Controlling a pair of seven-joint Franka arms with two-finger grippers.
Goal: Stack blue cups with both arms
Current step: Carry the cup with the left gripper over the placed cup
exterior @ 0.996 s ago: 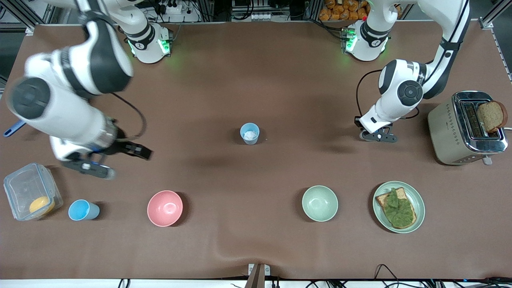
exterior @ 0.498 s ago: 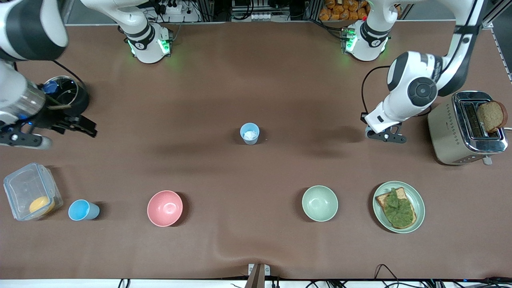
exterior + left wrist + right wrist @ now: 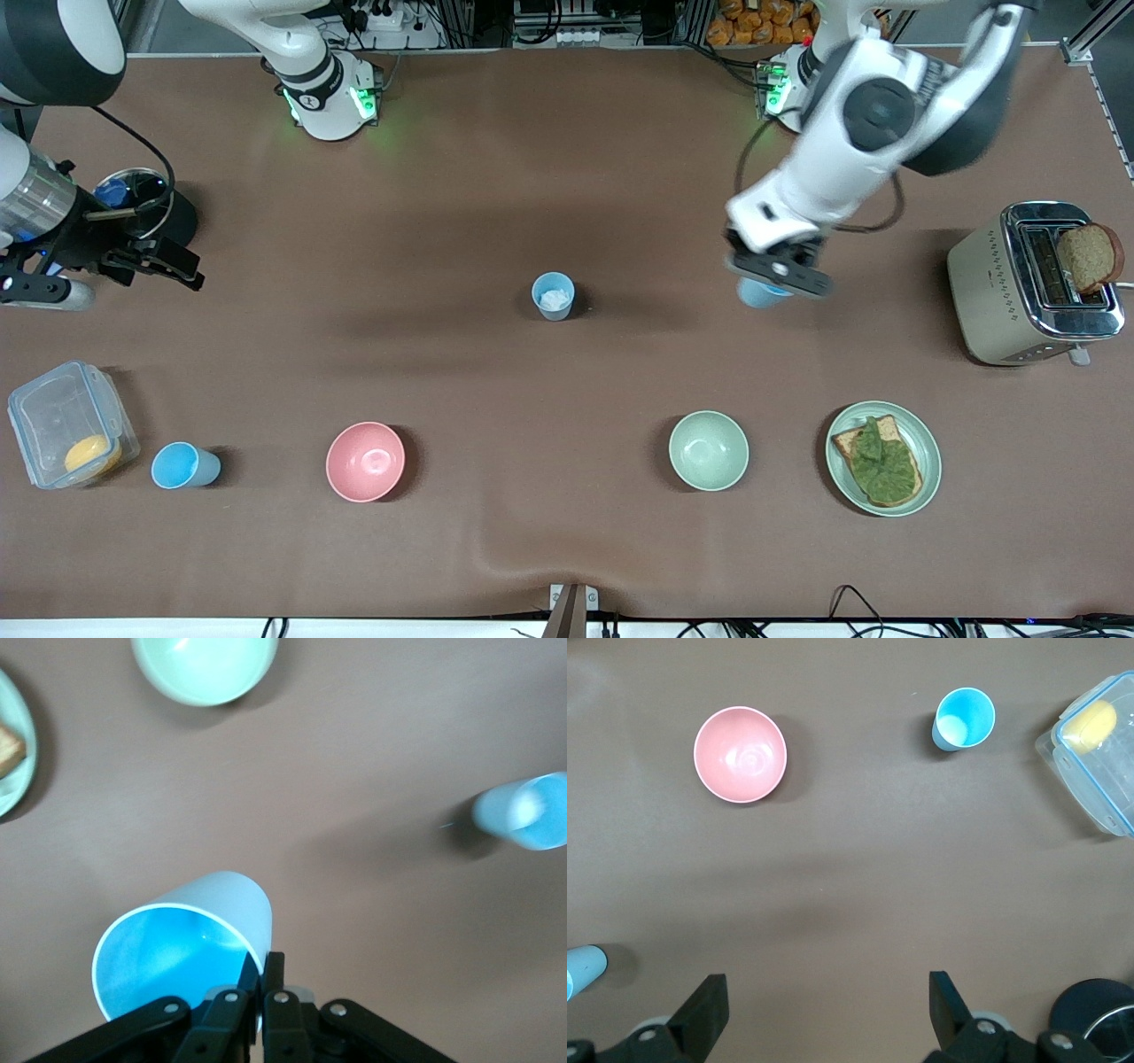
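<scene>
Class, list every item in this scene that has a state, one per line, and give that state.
Left claw: shut on the held blue cup's rim.
Held blue cup: lifted, empty.
Right claw: open, empty.
Middle blue cup: upright, something white inside.
Sky-blue cup: upright, empty.
Pink bowl: empty.
Green bowl: empty.
Plate: holds topped toast.
Toaster: bread sticking out.

Left pincer (image 3: 780, 276), now aloft with a blue cup (image 3: 760, 292); right pincer (image 3: 106, 270) withdrawn.

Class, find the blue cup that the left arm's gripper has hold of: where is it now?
The blue cup is pinched by its rim in the left gripper, up over bare table between the centre cup and the toaster.
</scene>
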